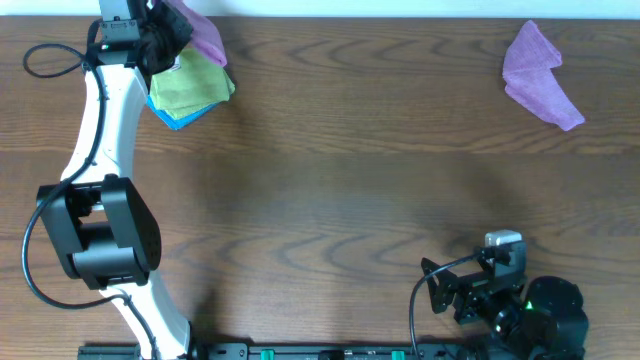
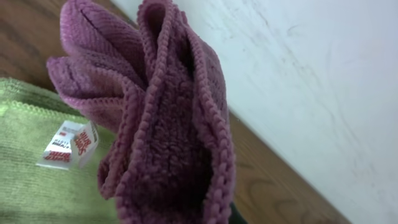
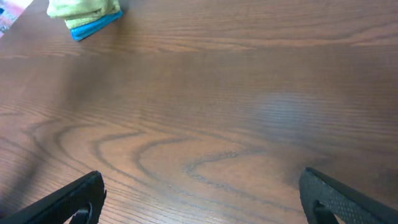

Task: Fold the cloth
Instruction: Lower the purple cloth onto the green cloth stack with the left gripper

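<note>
The pinkish-purple cloth (image 1: 206, 36) hangs bunched from my left gripper (image 1: 168, 38) at the table's far left corner, lifted above the green cloth. In the left wrist view the cloth (image 2: 168, 124) fills the middle in crumpled folds and hides the fingers, which are shut on it. My right gripper (image 1: 480, 290) rests near the front right, far from the cloth. In the right wrist view its fingers (image 3: 199, 199) are wide open and empty over bare wood.
A lime-green cloth (image 1: 190, 88) with a white label (image 2: 68, 144) lies on a blue cloth (image 1: 185, 118) under the left gripper. A bluer lavender cloth (image 1: 540, 75) lies crumpled at the far right. The white wall (image 2: 311, 74) runs along the table's far edge.
</note>
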You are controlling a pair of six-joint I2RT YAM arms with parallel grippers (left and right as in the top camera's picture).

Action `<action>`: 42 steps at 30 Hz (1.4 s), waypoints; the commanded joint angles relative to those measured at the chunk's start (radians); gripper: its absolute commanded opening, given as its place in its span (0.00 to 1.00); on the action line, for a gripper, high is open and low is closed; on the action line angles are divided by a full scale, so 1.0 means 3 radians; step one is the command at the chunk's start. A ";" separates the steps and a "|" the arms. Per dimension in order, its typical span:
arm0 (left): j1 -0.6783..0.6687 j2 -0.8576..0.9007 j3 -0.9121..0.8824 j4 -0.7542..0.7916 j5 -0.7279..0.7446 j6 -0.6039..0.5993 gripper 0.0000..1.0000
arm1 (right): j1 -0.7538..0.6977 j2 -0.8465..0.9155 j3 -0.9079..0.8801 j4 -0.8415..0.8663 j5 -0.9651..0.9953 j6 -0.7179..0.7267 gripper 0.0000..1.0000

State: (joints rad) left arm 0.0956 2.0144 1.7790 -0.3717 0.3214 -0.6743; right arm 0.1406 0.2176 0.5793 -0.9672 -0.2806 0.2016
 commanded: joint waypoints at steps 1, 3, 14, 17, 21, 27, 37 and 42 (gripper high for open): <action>0.0014 0.0094 0.0027 -0.0071 -0.0025 0.0111 0.05 | -0.0034 -0.0018 -0.0015 0.0003 -0.0014 0.0037 0.99; 0.0017 0.0112 0.0027 -0.0093 -0.0025 0.0145 0.06 | -0.0034 -0.0018 -0.0015 0.0003 -0.0013 0.0037 0.99; 0.0018 0.0131 0.0027 -0.0430 -0.0334 0.0412 0.06 | -0.0034 -0.0018 -0.0015 0.0003 -0.0013 0.0037 0.99; 0.0018 0.0167 0.0027 -0.0505 -0.0436 0.0465 0.05 | -0.0034 -0.0018 -0.0015 0.0003 -0.0013 0.0037 0.99; 0.0031 0.0282 0.0027 -0.0558 -0.0435 0.0518 0.06 | -0.0034 -0.0018 -0.0015 0.0003 -0.0013 0.0037 0.99; 0.0032 0.0465 0.0027 -0.0627 -0.0445 0.0554 0.05 | -0.0034 -0.0018 -0.0015 0.0003 -0.0014 0.0037 0.99; 0.0106 0.0467 0.0027 -0.0821 -0.0750 0.0846 0.05 | -0.0034 -0.0018 -0.0015 0.0003 -0.0013 0.0037 0.99; 0.0164 0.0467 0.0027 -0.0830 -0.0748 0.0881 0.10 | -0.0034 -0.0018 -0.0015 0.0003 -0.0013 0.0037 0.99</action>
State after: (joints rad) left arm 0.1295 2.1544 1.7790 -0.6163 0.1242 -0.4370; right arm 0.1406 0.2176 0.5793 -0.9672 -0.2802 0.2016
